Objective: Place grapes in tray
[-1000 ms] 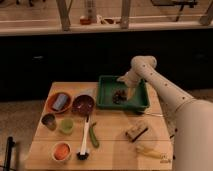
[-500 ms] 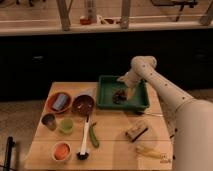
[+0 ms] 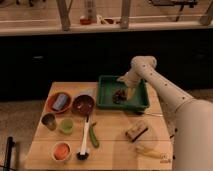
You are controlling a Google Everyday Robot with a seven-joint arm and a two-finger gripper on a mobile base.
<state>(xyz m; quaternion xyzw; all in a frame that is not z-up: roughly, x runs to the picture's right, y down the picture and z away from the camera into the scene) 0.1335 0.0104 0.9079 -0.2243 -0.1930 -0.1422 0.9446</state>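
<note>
The grapes (image 3: pixel 119 96), a small dark lumpy bunch, lie on the flat bottom of the green tray (image 3: pixel 106 101) at the back of the wooden table. My gripper (image 3: pixel 124 83) hangs over the tray's right half, just above and to the right of the grapes. It looks open, with nothing between its fingers. The white arm (image 3: pixel 165 92) reaches in from the right.
Left of the tray stand a dark maroon bowl (image 3: pixel 83 104) and an orange bowl (image 3: pixel 59 102) holding a blue-grey cup. In front are a metal cup (image 3: pixel 48 121), a green cup (image 3: pixel 66 125), a small orange dish (image 3: pixel 61 151), a brush (image 3: pixel 84 145), a green vegetable (image 3: pixel 94 135) and a brown sponge (image 3: pixel 136 131).
</note>
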